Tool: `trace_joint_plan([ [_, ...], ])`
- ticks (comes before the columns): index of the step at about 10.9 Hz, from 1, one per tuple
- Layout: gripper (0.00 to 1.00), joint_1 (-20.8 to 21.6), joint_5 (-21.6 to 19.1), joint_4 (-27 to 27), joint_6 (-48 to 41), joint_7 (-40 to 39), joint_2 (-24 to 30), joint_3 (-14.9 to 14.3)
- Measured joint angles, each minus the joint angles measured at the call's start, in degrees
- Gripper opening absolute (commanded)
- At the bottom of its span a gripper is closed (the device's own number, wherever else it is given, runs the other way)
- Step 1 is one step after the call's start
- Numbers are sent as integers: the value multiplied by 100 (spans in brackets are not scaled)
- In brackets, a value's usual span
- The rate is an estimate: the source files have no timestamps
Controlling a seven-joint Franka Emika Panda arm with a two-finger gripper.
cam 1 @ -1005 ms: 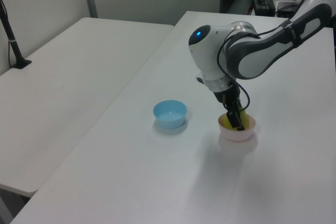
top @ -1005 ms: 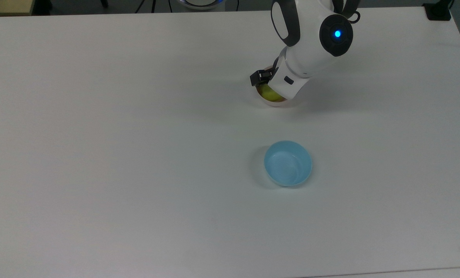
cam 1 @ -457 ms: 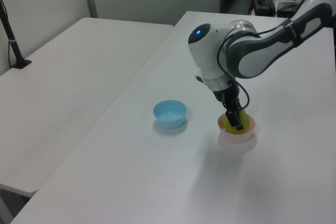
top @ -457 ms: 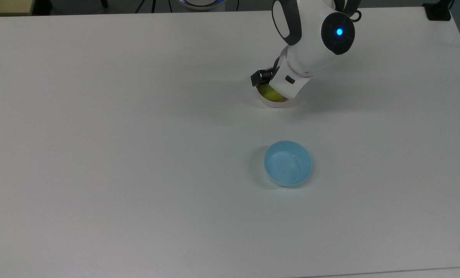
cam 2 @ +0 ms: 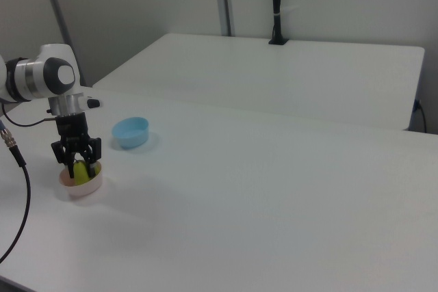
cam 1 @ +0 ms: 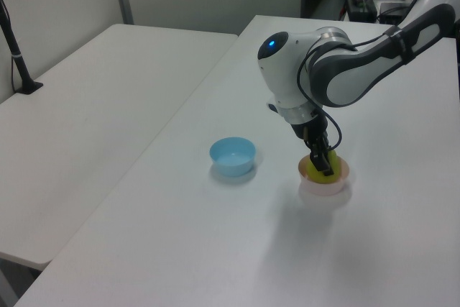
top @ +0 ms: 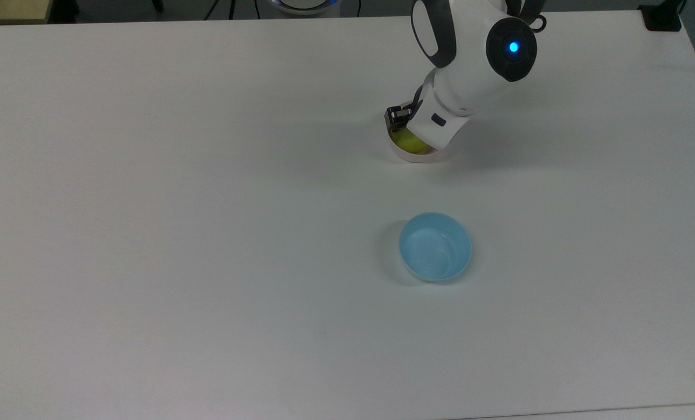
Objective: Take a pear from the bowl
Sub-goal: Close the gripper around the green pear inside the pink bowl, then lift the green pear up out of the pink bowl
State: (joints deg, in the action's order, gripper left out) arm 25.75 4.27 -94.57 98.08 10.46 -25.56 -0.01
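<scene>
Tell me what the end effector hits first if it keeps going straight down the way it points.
The end effector points down into the pink bowl, its fingers either side of the pear. It would likely meet the pear first, then the bowl's floor; depth is hard to judge.

The pear (top: 406,140) lies in the bowl (top: 409,155), well apart from the other bowl (top: 435,247).

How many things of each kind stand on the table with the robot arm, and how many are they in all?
Bowls: 2, a pink bowl and a light blue bowl
Pears: 1, the pear, lying in the pink bowl under the gripper
Total: 3
</scene>
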Motion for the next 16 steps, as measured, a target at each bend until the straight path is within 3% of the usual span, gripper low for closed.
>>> trace_joint_plan([
  [3, 18, 1, 0, 33, 0, 0, 75, -1],
  [8, 20, -158, 0, 127, -385, 0, 876, -70],
  [14, 25, -1545, 1, 136, -449, -598, 978, -112],
  [16, 36, -1813, 2, 130, -313, -709, 755, -114],
])
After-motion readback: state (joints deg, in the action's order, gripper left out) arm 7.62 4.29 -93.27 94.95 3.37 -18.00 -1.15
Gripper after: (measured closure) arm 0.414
